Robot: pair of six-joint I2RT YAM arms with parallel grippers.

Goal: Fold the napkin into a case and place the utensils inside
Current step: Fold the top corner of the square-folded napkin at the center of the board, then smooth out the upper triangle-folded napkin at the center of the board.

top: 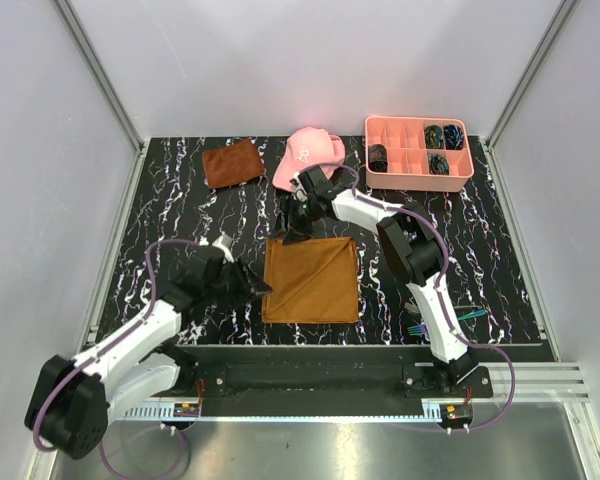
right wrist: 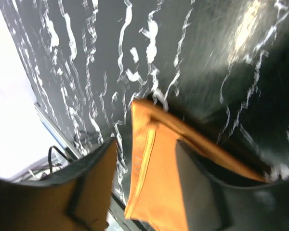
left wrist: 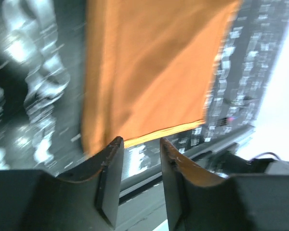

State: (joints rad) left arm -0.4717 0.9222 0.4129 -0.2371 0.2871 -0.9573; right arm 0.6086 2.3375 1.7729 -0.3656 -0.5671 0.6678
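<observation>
between the parted jaws of the right claw (right wrist: pixel 147 144) sits a corner of the napkin (right wrist: pixel 154 192), unpinched; if the claw snags it on leaving, the fold may pull open. just ahead of the left claw (left wrist: pixel 140 140), half open and empty, the napkin's edge lies flat.

The left gripper (left wrist: pixel 140 144) fills the bottom edge, its two dark fingers (left wrist: pixel 110 178) parted with nothing between them; the near edge of the napkin (left wrist: pixel 154 72) lies just beyond their tips. The orange cloth lies flat on the black marbled table (left wrist: pixel 29 96); the table is blurred.
</observation>
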